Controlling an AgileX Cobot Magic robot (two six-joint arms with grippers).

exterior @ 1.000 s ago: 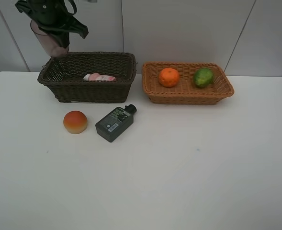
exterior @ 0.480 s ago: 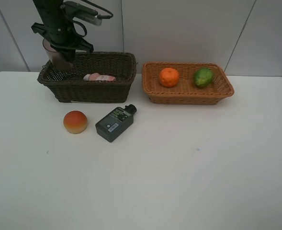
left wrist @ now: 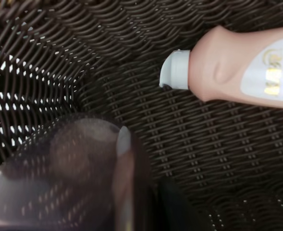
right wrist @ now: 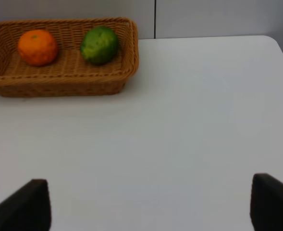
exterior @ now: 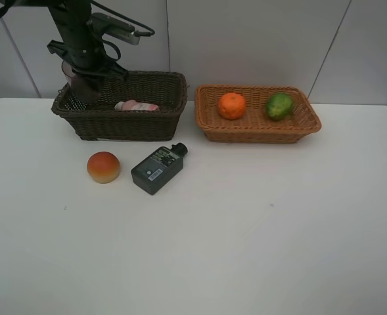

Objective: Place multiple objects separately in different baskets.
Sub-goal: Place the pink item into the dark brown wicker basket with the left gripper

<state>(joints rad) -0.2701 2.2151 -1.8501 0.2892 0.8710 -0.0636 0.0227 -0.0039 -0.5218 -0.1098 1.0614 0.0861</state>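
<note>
Since the left gripper [exterior: 83, 77] sits right over it, the translucent mauve cup [exterior: 82, 92] is half hidden in the high view. Its lower part dips inside the left end of the dark brown basket [exterior: 121, 126]. In the left wrist view the cup [left wrist: 69, 178] is a blurred mass close to the lens, the jaws clamped on it, fingertips hard to make out. Whether the cup touches the basket floor: cannot tell. The pink bottle [left wrist: 242, 72] is cut off by the frame edge there, white cap visible, lying on its side in the same basket, apart from the cup.

The right gripper [right wrist: 151, 207] shows only two dark finger [right wrist: 30, 204] tips at the frame edge, spread wide, nothing between.

Counts: two baskets, the second a light tan basket [exterior: 259, 133] just right of the dark brown basket. One orange [exterior: 232, 105] and one lime [exterior: 279, 105] inside that tan one, side by side. One peach [exterior: 103, 167] and one dark grey bottle [exterior: 156, 169] lying on the table, in front of the dark brown basket, near each other, not touching.

Surface: plain white table [exterior: 246, 236]. Behind the dark brown basket, a pale panelled wall [exterior: 246, 39] with thin seams.
</note>
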